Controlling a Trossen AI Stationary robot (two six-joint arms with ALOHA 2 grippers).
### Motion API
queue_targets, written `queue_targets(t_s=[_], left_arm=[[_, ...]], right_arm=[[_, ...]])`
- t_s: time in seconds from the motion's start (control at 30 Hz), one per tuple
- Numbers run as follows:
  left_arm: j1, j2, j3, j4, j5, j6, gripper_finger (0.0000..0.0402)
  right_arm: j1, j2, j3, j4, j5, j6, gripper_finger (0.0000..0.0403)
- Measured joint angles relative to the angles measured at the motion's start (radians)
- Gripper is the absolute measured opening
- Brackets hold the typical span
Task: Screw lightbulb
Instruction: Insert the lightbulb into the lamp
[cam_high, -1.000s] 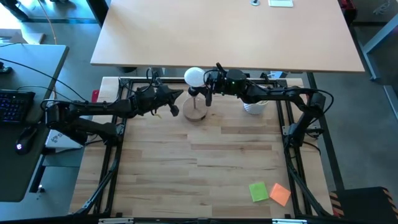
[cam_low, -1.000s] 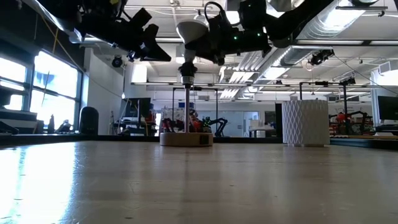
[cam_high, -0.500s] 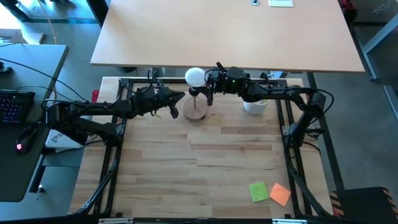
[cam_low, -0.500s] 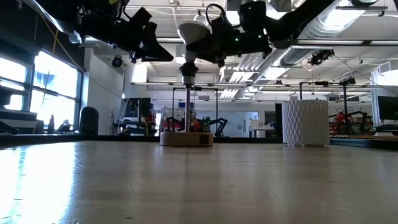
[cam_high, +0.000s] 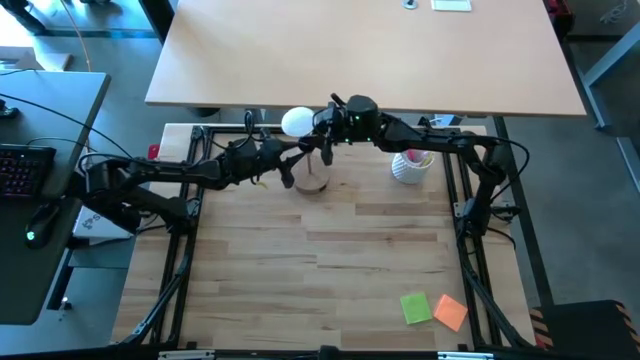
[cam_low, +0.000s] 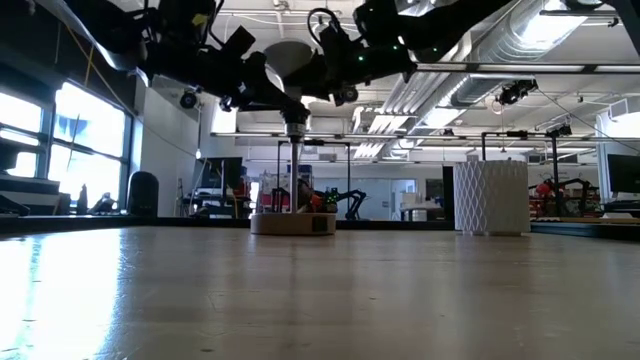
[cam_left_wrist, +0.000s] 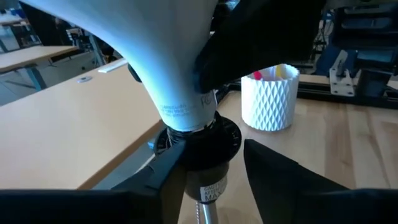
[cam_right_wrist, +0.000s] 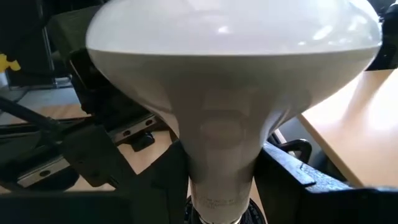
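The white lightbulb (cam_high: 297, 122) sits tilted on the lamp's black socket (cam_left_wrist: 208, 140), its narrow end (cam_left_wrist: 186, 118) in the socket's mouth. The socket tops a thin pole on a round wooden base (cam_high: 313, 181) at the table's far middle. My right gripper (cam_high: 318, 135) reaches in from the right and is shut on the bulb. My left gripper (cam_high: 296, 160) comes from the left and stands open, one finger on each side of the socket (cam_low: 295, 125). My left gripper (cam_left_wrist: 211, 155) straddles the socket, coming almost level from the table's left. One finger (cam_left_wrist: 163, 174) lies close against the socket's side, and I cannot tell whether it touches. My right gripper (cam_right_wrist: 224, 180) pinches the bulb's cone-shaped neck (cam_right_wrist: 221, 155) between its two fingers, below the round head. It comes nearly level from the table's right. The bulb leans toward the left, its narrow end in the socket.
A white ribbed cup (cam_high: 410, 168) with pink items stands right of the lamp. A green (cam_high: 416, 308) and an orange (cam_high: 451, 312) note lie near the front right corner. A light tabletop (cam_high: 360, 50) spans beyond the far edge.
My right gripper has gone toward the table's left with the bulb, and the lamp's top has leaned that way while its base slid slightly left too. My left gripper has moved toward the lamp, sunk a little and opened, and its fingers now stand on either side of the socket.
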Motion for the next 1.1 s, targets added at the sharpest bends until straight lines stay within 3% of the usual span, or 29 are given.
queue_targets(t_s=[0.37, 0.67, 1.1], left_arm=[[0.006, 0.031, -0.001, 0.084, -0.02, 0.0, 0.0161], [0.006, 0.028, 0.001, 0.126, -0.023, 0.011, 0.0161], [0.014, 0.046, 0.001, 0.196, 0.031, 0.044, 0.0161]], right_arm=[[0.015, -0.007, -0.027, 0.024, 0.026, -0.034, 0.0142], [0.007, -0.022, -0.208, 0.352, 0.051, 0.086, 0.0142], [0.014, -0.021, -0.214, 0.366, 0.033, 0.077, 0.0138]])
